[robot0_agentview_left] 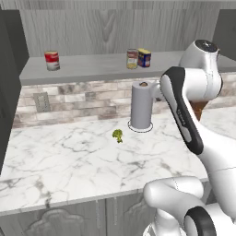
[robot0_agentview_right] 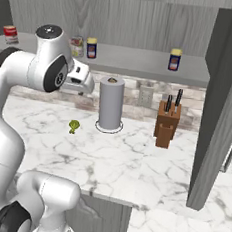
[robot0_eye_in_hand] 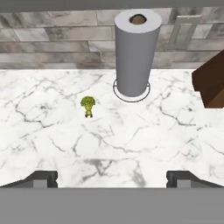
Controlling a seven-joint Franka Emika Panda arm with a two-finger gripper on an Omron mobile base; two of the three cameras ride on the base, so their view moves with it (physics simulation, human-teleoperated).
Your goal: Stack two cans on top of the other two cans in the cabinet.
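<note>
My hand [robot0_eye_in_hand: 112, 177], jaws wide: paper-towel roll [robot0_eye_in_hand: 132, 52] ahead, broccoli [robot0_eye_in_hand: 88, 105] ahead-left, knife block [robot0_eye_in_hand: 211, 83] right, on bench [robot0_eye_in_hand: 109, 144].

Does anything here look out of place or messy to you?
Only the small green broccoli floret lying alone on the white marble counter, left of the paper-towel roll. Otherwise nothing looks spilled or tipped: the cans on the cabinet shelf stand upright, none stacked.

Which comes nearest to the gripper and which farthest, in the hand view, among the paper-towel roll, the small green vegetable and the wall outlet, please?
From the gripper, fingers wide apart:
1. Small green vegetable, on the marble counter, left of centre.
2. Paper-towel roll, upright further back.
3. Wall outlet, on the backsplash behind, to the right.
</note>
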